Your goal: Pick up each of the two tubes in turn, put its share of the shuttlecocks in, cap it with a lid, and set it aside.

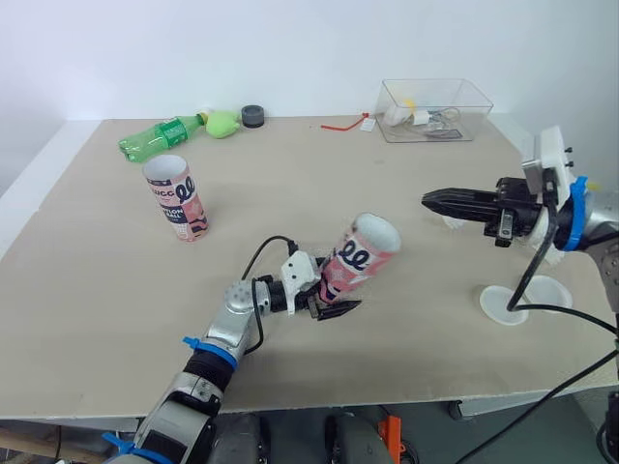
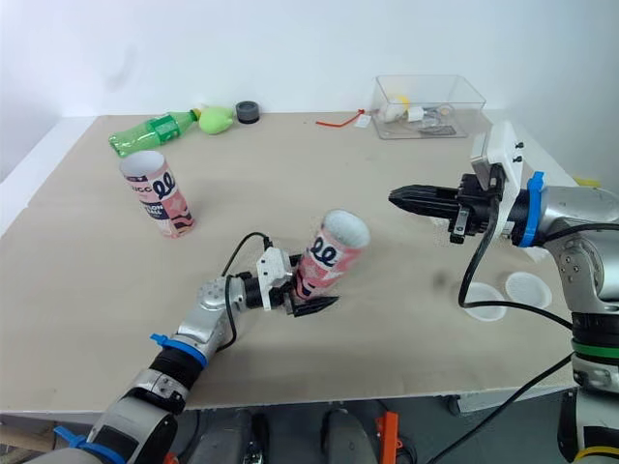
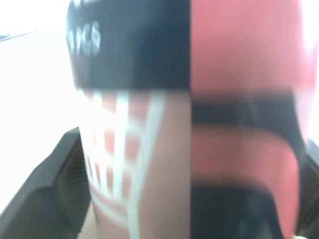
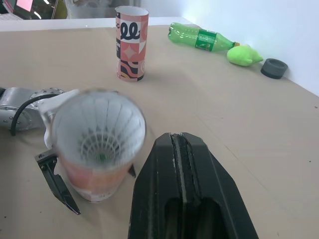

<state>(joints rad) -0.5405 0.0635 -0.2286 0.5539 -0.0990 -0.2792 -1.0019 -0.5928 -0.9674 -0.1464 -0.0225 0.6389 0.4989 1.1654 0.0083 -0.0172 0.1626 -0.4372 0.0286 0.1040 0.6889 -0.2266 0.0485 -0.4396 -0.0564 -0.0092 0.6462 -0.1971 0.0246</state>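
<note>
Tilted tube (image 1: 358, 256): is being seen near the front middle of the table (image 1: 97, 290). It is leaning, with its open mouth turned up and toward the robot's right. Whether its base is touching the tabletop cannot be told.
Left gripper (image 1: 327, 290): is being held open around the lower part of this tube. One black finger (image 1: 340, 309) is being shown beneath it, and the tube wall is being left loose between the two fingers.
Shuttlecock (image 4: 99, 144): is being seen deep inside the open mouth in the right wrist view, feathers toward the rim. How many are being stacked there cannot be told.
Right gripper (image 1: 430, 200): is being held above the table to the right of the tube's mouth, apart from it. Its fingers are being pressed together with nothing between them, and the tips are being pointed toward the mouth.
Second tube (image 1: 176, 198): is being stood upright on the left part of the table, mouth open, well apart from both grippers.
Lids (image 1: 503, 303): two white discs are being laid flat side by side near the table's right edge, under the right arm.
Far edge: is being occupied by a green bottle (image 1: 160, 135) and a clear box (image 1: 435, 108).
</note>
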